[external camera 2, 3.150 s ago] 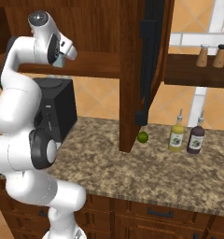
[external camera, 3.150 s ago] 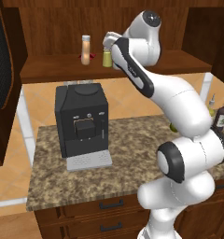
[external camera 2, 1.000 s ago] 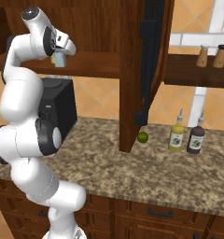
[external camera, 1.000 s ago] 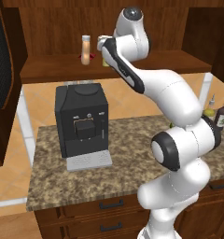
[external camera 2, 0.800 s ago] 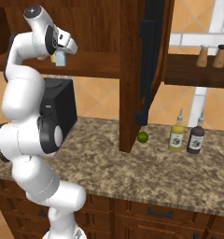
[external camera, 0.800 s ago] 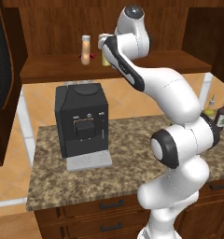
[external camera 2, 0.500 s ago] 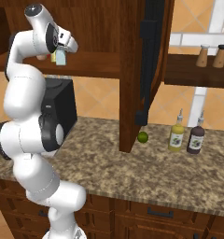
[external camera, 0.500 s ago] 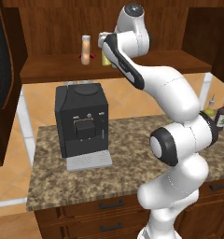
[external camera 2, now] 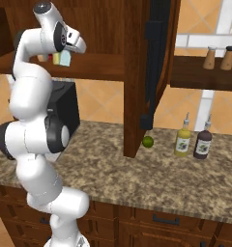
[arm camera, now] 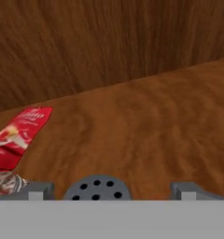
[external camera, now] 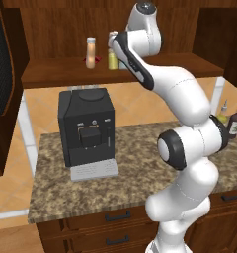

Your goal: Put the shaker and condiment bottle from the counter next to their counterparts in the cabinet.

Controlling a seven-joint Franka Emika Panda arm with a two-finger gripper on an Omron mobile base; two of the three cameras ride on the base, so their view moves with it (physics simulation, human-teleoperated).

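The pale blue-grey shaker [external camera 2: 65, 59] stands on the cabinet shelf [external camera: 179, 62]. Its holed silvery cap [arm camera: 97, 189] sits between my gripper's [arm camera: 112, 190] fingertips [arm camera: 37, 190], which stand wider than the cap and leave a gap on each side, so the gripper is open. The yellow-green shaker [external camera: 112, 59] is right beside it. Further left are the flat red item [arm camera: 20, 133] and the peach-orange condiment bottle [external camera: 91, 53], upright on the same shelf. In the left base view my arm hides most of the blue-grey shaker.
A black coffee machine [external camera: 86, 128] stands on the granite counter [external camera: 135, 148] below the shelf. On the counter's right side are a lime [external camera 2: 147, 141], an olive-yellow spouted bottle [external camera 2: 182, 140] and a dark brown one [external camera 2: 202, 142]. A cabinet side panel [external camera 2: 137, 72] hangs between.
Since three seconds ago the arm has straightened and reached further up over the shelf with the shaker at the hand. Over the last second it has barely moved.
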